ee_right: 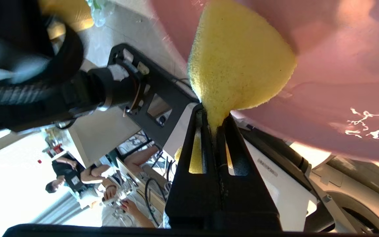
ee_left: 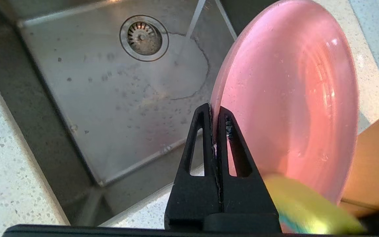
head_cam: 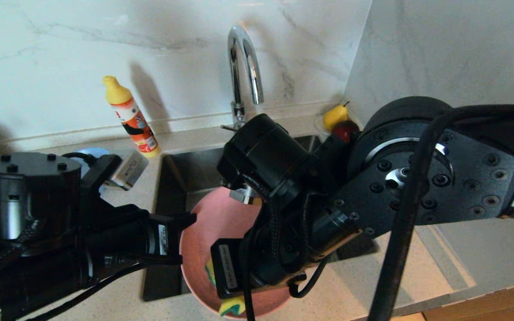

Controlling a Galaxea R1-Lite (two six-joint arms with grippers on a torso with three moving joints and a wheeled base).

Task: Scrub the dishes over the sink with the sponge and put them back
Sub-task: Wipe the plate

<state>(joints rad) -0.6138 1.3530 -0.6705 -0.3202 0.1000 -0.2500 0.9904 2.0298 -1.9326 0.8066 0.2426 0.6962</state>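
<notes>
Both fingers pinched tight: left fingers (ee_left: 214, 131) grip pink plate (ee_left: 291, 98) rim; right fingers (ee_right: 214, 126) squeeze sponge (ee_right: 239, 62) against it.

The sink (ee_left: 117, 108) is brushed steel with water spots, the pink plate (ee_left: 291, 98) smooth and slightly glossy, the sponge (ee_right: 239, 62) porous yellow foam, the counter (ee_left: 2, 171) speckled stone, the tap (head_cam: 244, 67) shiny chrome.

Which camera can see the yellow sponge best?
The right wrist view: the sponge fills the middle, pinched between the right gripper fingers and pressed against the pink plate. The head view shows only a yellow-green corner under the arm. The left wrist view shows a blurred yellow edge.
</notes>
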